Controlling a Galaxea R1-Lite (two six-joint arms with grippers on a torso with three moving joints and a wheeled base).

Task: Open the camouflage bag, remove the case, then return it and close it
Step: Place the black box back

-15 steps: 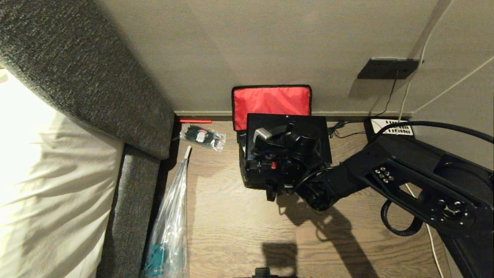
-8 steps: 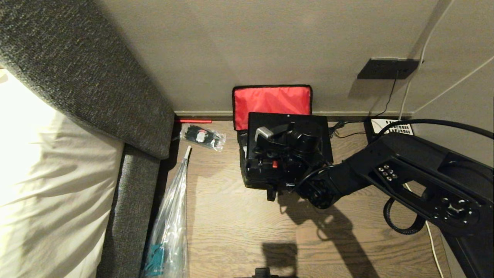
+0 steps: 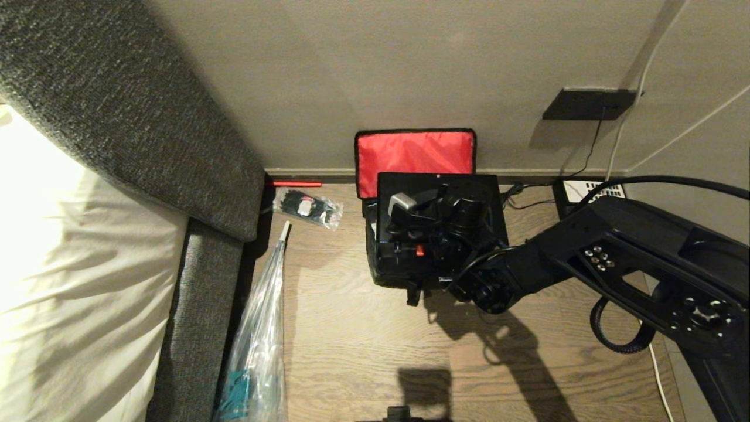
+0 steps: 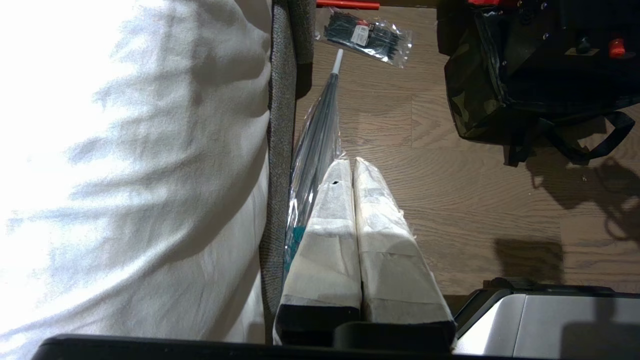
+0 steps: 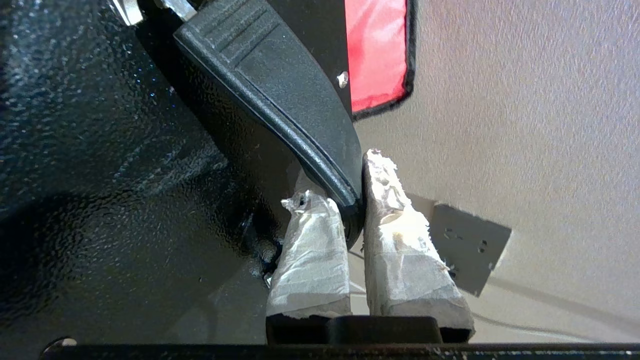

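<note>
The camouflage bag stands on the floor against the wall, its lid thrown back with the red lining showing. The flat black case hangs over the bag's opening and hides most of it. My right gripper is shut on the case's black handle, one taped finger on each side of it. The case's black face fills half of the right wrist view. My left gripper is parked low beside the bed, shut and empty. From there the camouflage side of the bag and its black straps show.
A bed with a white sheet and a grey fabric frame fills the left. A folded clear plastic umbrella and a small clear packet lie by it. A wall socket, cables and a white box are at the right.
Almost nothing: the right forearm has shifted a little right in the head view, and the case with the wrist has edged slightly right. The grip on the handle is unchanged.
</note>
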